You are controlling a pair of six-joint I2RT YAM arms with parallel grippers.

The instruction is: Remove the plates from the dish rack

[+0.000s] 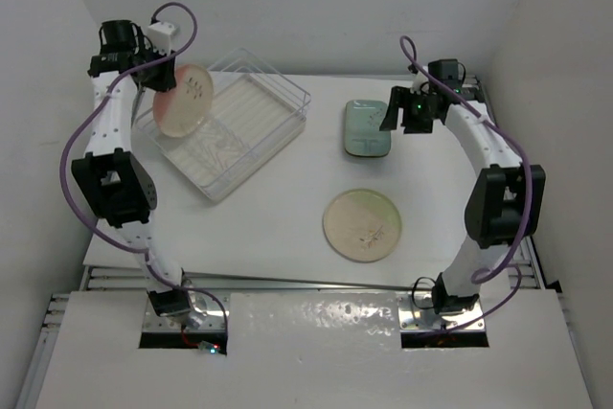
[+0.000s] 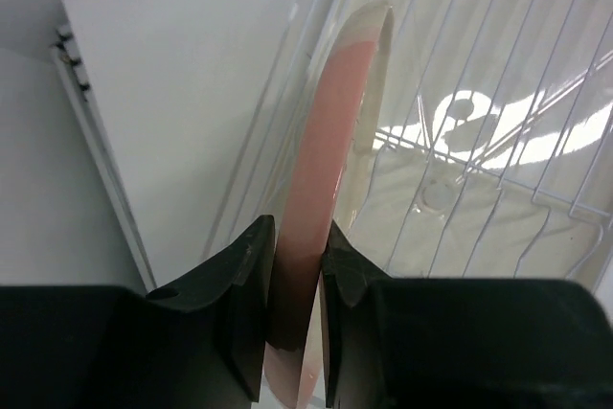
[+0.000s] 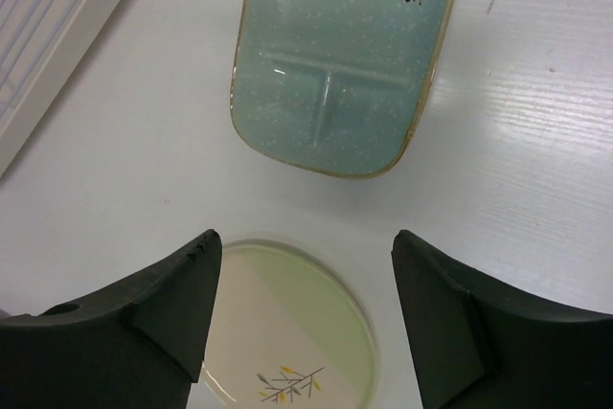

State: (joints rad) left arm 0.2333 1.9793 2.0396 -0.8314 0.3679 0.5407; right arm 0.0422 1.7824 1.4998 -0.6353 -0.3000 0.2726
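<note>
My left gripper (image 1: 161, 72) is shut on the rim of the round pink-and-cream plate (image 1: 183, 101) and holds it on edge above the left end of the clear dish rack (image 1: 278, 122). In the left wrist view the plate (image 2: 330, 141) stands edge-on between my fingers (image 2: 244, 280), with the rack's ribbed base (image 2: 479, 189) behind it. My right gripper (image 1: 395, 114) is open and empty, just right of the pale blue-green plate (image 1: 367, 127) lying flat on the table. The yellow-green-and-cream plate (image 1: 362, 225) lies flat nearer the front. The right wrist view shows both the blue-green plate (image 3: 345, 55) and the yellow-green plate (image 3: 287, 332).
The white table (image 1: 287, 208) ends at walls on the left, back and right. A corner of the rack (image 3: 48, 26) shows at the upper left of the right wrist view.
</note>
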